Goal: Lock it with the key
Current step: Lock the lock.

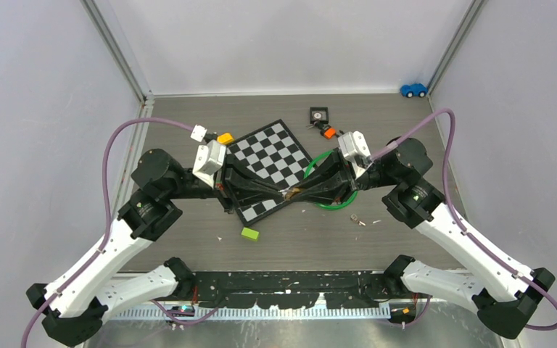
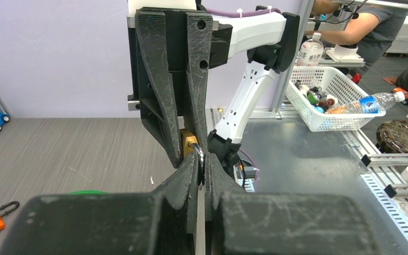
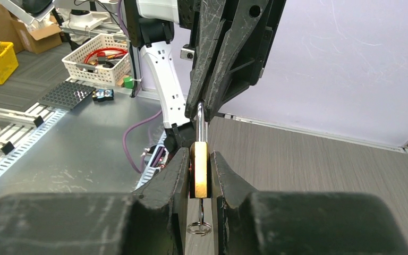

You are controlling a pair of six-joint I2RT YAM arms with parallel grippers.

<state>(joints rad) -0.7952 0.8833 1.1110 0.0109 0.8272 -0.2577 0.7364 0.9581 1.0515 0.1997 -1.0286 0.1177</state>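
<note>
A brass padlock (image 1: 290,193) is held in the air between both grippers, above the checkerboard's near edge. My right gripper (image 3: 199,166) is shut on the padlock body (image 3: 199,171). My left gripper (image 2: 203,171) is shut on its steel shackle (image 2: 202,159), and the brass body (image 2: 187,142) shows just behind it. In the right wrist view a key with a small ring (image 3: 199,228) hangs from the underside of the body, between my fingers. The shackle (image 3: 200,122) runs up into the left gripper's tips. I cannot tell whether the shackle is pressed home.
A checkerboard mat (image 1: 272,156) lies under the arms and a green ring (image 1: 330,205) under the right gripper. An orange padlock (image 1: 328,133), a black square (image 1: 319,114), a yellow block (image 1: 225,138), a green block (image 1: 249,233) and a blue toy car (image 1: 413,90) lie around.
</note>
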